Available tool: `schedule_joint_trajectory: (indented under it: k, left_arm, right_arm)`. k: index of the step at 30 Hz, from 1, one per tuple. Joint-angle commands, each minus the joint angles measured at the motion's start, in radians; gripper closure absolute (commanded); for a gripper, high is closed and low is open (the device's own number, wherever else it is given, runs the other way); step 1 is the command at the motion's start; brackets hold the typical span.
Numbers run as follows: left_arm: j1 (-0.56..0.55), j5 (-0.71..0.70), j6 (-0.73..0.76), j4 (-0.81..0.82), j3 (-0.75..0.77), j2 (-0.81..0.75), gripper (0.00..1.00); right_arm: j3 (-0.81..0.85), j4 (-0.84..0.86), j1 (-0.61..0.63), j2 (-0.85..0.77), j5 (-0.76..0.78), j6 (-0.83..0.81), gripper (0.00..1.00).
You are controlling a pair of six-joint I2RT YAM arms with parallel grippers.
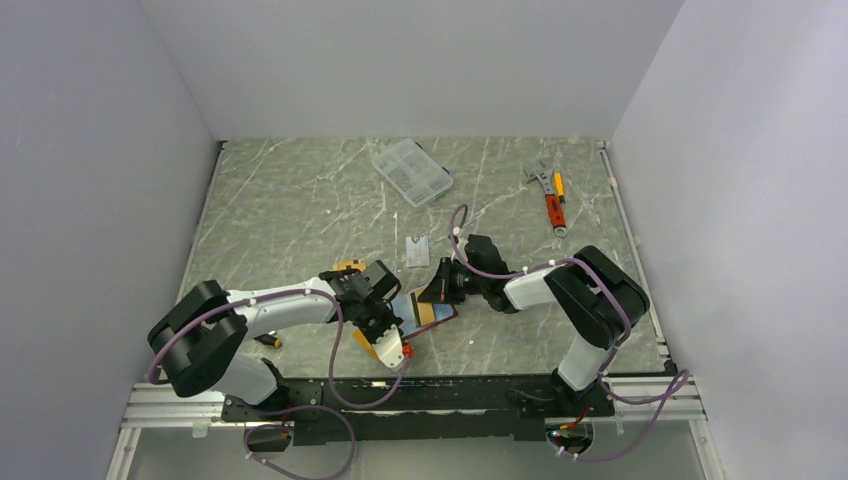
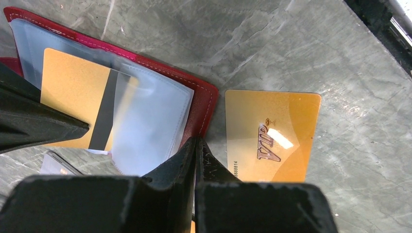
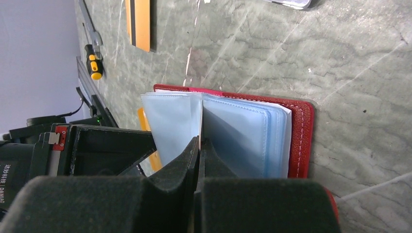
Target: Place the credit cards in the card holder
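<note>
Red leather-like card holder (image 3: 301, 138) lies open on the marbled table (image 3: 350, 63); right gripper (image 3: 199, 144) clenched on a black-striped card, sliding it into a light blue sleeve (image 3: 238, 136). Left gripper (image 2: 195, 144), jaws together, pins the holder's rim; the black-striped orange-gold card (image 2: 73, 92) sits half-sleeved beyond it, a gold VIP card (image 2: 272, 131) beside.

card holder (image 2: 208, 99): red, light-blue sleeves | credit cards (image 2: 272, 131): gold, one black-striped | table (image 2: 291, 48): grey-green marbled

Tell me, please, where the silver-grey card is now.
In the top view, the silver-grey card lies near the centre, between the clear plastic box behind it and the open card holder in front of it.
</note>
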Motion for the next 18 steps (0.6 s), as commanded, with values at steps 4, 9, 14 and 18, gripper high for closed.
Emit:
schedule_joint_trajectory:
  k: [4, 9, 14, 18]
  left_arm:
    - [-0.016, 0.011, 0.001, 0.061, -0.016, -0.006, 0.93]
    - [-0.018, 0.009, -0.003, 0.07, -0.014, -0.005, 0.94]
    - [-0.02, 0.006, -0.012, 0.083, -0.019, -0.007, 0.94]
    - [-0.02, 0.004, -0.018, 0.088, -0.021, -0.012, 0.94]
  right_arm:
    - [-0.006, 0.002, 0.011, 0.037, -0.038, -0.03, 1.0]
    - [0.008, -0.042, 0.013, 0.047, -0.051, -0.062, 1.0]
    - [0.041, -0.106, 0.013, 0.053, -0.046, -0.105, 1.0]
    - [0.089, -0.154, 0.011, 0.079, -0.048, -0.129, 0.95]
